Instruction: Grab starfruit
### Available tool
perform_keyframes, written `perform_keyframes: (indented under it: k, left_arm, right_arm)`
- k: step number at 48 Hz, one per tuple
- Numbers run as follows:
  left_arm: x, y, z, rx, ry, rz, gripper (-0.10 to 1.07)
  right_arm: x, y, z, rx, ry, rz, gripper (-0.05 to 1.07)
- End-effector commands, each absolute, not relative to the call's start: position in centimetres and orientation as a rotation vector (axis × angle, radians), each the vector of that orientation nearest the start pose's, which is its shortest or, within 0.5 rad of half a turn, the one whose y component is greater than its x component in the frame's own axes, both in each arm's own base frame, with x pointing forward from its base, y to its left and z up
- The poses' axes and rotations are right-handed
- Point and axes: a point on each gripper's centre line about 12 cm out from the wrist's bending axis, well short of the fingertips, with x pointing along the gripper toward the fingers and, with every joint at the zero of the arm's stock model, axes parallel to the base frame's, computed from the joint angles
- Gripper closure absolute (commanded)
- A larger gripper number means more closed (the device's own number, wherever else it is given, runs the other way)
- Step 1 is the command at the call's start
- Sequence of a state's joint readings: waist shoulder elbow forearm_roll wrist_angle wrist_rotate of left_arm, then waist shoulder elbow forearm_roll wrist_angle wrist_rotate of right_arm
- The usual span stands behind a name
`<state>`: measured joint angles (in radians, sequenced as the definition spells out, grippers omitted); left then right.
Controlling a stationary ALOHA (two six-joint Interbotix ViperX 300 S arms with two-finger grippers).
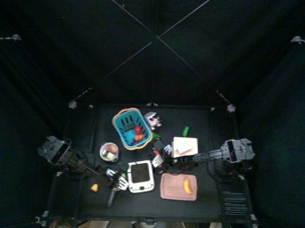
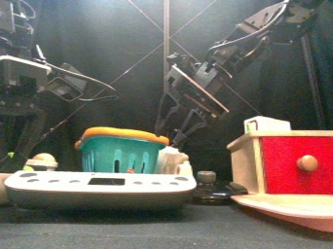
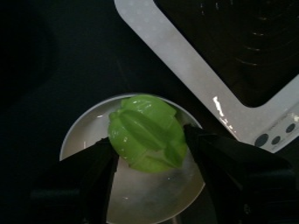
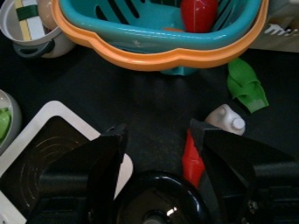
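The starfruit (image 3: pixel 146 131), yellow-green and ribbed, lies at the far side of a pale round bowl (image 3: pixel 82 140), next to the white device (image 3: pixel 198 70). My left gripper (image 3: pixel 152 162) is over the bowl with its jaws pressed against both sides of the fruit. In the top view the left gripper (image 1: pixel 112 176) is just left of the white device (image 1: pixel 141 175). A sliver of the starfruit (image 4: pixel 5 118) shows in the right wrist view. My right gripper (image 4: pixel 158 144) is open and empty above a black round knob (image 4: pixel 163 201).
A teal basket with an orange rim (image 1: pixel 128 125) stands behind, holding a red item (image 4: pixel 198 13). A red-fronted wooden box (image 2: pixel 293 160) and a pink board (image 1: pixel 179 185) are on the right. A second bowl (image 4: pixel 30 31), a green piece (image 4: pixel 246 83) and a small orange piece (image 1: pixel 95 188) lie about.
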<state>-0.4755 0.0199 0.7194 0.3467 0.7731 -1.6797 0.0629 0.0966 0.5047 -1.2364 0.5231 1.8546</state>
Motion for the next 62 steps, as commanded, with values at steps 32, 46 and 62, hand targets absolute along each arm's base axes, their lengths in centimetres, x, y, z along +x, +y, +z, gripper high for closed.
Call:
perform_keyframes:
  k: [32, 46, 62]
  left_arm:
    - [27.3, -10.4, 13.8, -0.675, 1.142, 0.759, 0.28]
    - [26.6, -10.1, 15.1, -0.659, 1.126, 0.764, 0.28]
    - [26.7, -10.1, 15.2, -0.647, 1.122, 0.757, 0.28]
  right_arm:
    - [41.6, -2.9, 19.5, 0.420, 0.547, -0.620, 0.11]
    - [41.5, -2.8, 19.5, 0.421, 0.545, -0.618, 0.11]
    - [41.4, -2.9, 19.7, 0.419, 0.541, -0.623, 0.11]
